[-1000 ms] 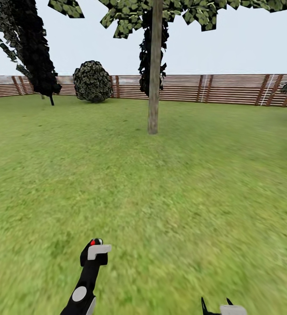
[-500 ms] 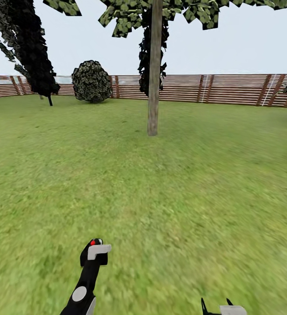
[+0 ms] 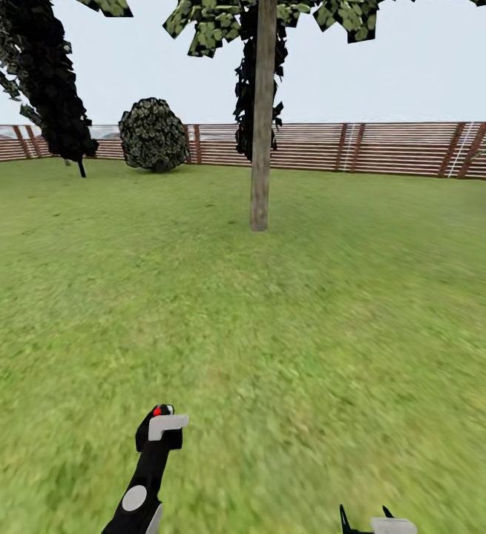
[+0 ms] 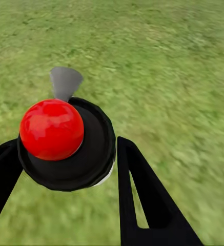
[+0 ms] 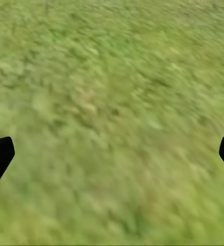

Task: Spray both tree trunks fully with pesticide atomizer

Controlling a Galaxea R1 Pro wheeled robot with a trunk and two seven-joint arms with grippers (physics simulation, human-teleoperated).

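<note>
A straight grey-brown tree trunk (image 3: 261, 126) rises from the grass floor (image 3: 294, 319) ahead of me, well beyond both arms, with its ragged green crown (image 3: 213, 26) cut off by the top of the head view. My left gripper (image 4: 65, 166) is shut on the pesticide atomizer (image 3: 159, 429), a black body with a red knob (image 4: 52, 129) and a grey nozzle (image 4: 65, 82). It is held upright low over the grass. My right gripper (image 3: 363, 513) hangs open over bare grass, fingertips (image 5: 0, 154) wide apart. No white mist is visible.
A brown slat fence (image 3: 391, 148) closes the far side of the lawn. A round bush (image 3: 153, 135) stands before it, and a dark leafy tree (image 3: 46, 81) on a thin stem stands at the far left. Open grass lies between me and the trunk.
The whole head view has shifted slightly: the palm at the right edge has slid almost out of sight and the trunk's base sits a little lower. Both arms keep their pose.
</note>
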